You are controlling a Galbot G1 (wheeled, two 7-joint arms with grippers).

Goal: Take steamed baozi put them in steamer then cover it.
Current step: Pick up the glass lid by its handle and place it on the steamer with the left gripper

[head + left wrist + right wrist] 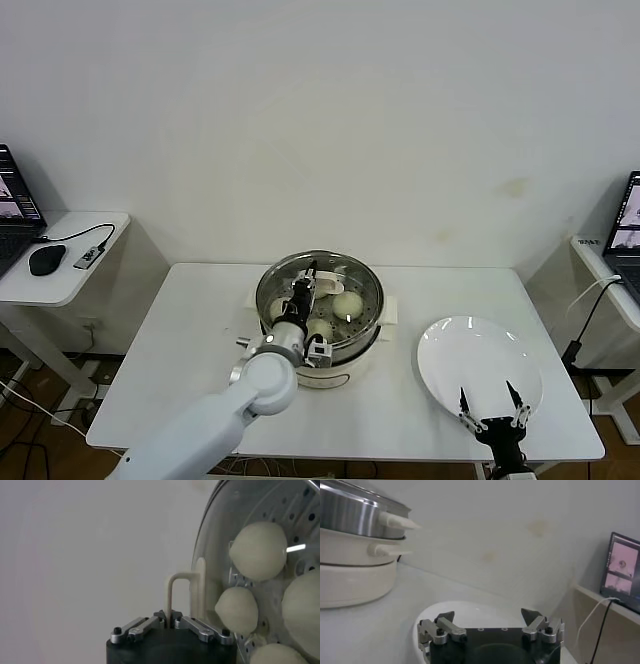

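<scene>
Four steamed baozi (257, 550) already sit on the perforated tray of the steamer (318, 297), which stands mid-counter toward the back edge. Your left gripper (302, 292) is clenched on the cream handle of the cover (200, 597), and the glass lid lies about level on the pot's rim. To finish this well, centre the lid's metal rim on the steel rim all the way round, and let go only once it rests flat; glass on steel can slip or chip if it drops crooked. Watch that the lid does not press the nearest bun. The white plate (480, 365) near the counter's right edge holds nothing. Your right gripper (489, 621) hovers over its front edge, fingers spread, holding nothing.
</scene>
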